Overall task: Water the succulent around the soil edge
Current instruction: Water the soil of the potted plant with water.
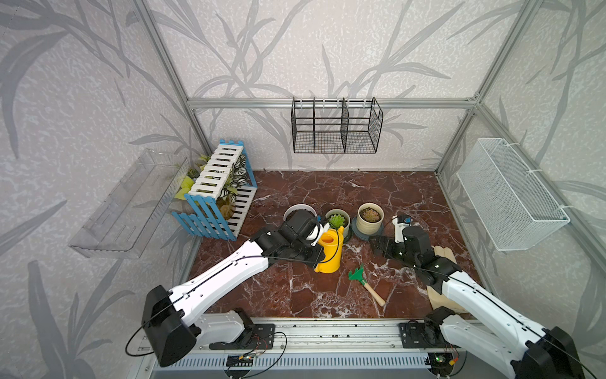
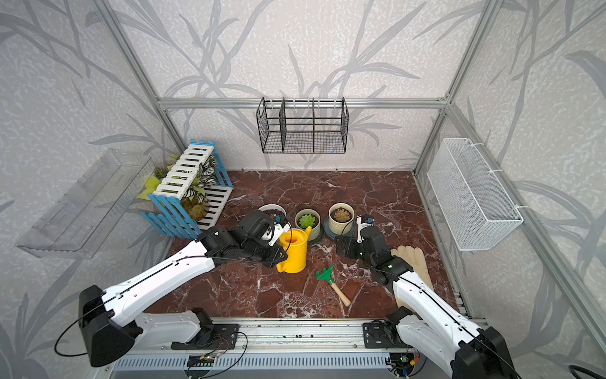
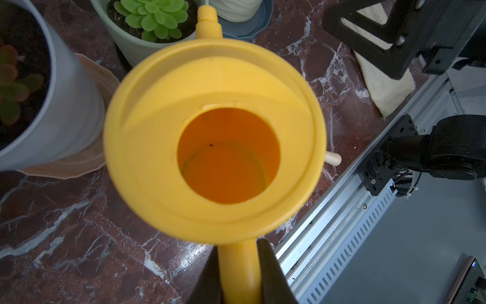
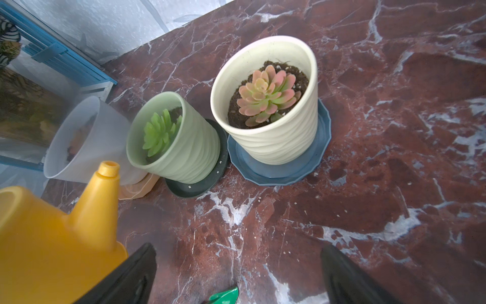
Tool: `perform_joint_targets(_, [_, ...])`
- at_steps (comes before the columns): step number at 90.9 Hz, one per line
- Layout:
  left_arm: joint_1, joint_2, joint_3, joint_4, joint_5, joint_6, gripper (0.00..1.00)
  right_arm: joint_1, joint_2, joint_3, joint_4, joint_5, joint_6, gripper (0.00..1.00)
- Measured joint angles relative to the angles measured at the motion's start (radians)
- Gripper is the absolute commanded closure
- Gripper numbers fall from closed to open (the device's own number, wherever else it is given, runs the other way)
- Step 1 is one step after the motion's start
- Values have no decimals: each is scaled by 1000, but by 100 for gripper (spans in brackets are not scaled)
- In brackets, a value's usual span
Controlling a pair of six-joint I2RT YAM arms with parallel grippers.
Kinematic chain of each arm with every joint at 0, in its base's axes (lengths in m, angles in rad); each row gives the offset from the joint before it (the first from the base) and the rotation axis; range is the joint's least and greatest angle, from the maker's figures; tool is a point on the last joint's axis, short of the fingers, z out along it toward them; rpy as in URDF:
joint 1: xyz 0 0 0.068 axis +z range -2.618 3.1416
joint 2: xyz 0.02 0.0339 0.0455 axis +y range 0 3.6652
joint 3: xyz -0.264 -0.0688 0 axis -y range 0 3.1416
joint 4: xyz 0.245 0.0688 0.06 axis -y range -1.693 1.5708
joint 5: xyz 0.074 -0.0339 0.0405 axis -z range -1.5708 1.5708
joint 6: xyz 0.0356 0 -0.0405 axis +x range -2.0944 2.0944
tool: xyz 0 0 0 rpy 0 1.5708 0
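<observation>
My left gripper [image 3: 238,250] is shut on the handle of a yellow watering can [image 1: 329,252], which stands upright; it shows in both top views [image 2: 293,251]. The can's spout [image 3: 207,21] points at the rim of a green pot holding a green succulent [image 3: 152,18], just behind the can [image 1: 337,221]. A cream pot with a pink succulent [image 4: 265,97] sits on a blue saucer to its right. A white pot [image 3: 65,105] with a reddish succulent is partly hidden by my left arm. My right gripper [image 4: 238,252] [image 1: 378,245] hangs open over bare table, right of the can.
A green toy rake [image 1: 357,274] with a wooden handle lies in front of the can. Cream gloves [image 1: 442,256] lie under my right arm. A blue and white fence stand [image 1: 216,193] with plants fills the back left corner. Baskets [image 1: 337,126] hang on the walls.
</observation>
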Motion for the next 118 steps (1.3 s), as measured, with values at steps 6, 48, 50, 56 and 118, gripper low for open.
perform_joint_targets(6, [0,-53,-18,-19,-18,-20,100,0,0,0,7,-2,0,1])
perform_joint_targets(48, [5,-265,-32,-265,-171,-158,100,1,18,-5,45,-16,-1,1])
perform_joint_targets(50, [8,-264,-28,-279,-176,-161,100,1,20,-5,47,-17,-1,1])
perform_joint_targets(56, [14,-260,-9,-314,-186,-163,100,1,26,-5,51,-19,-1,1])
perform_joint_targets(118, [157,-188,80,-373,-125,-107,100,1,21,-10,58,-20,-7,1])
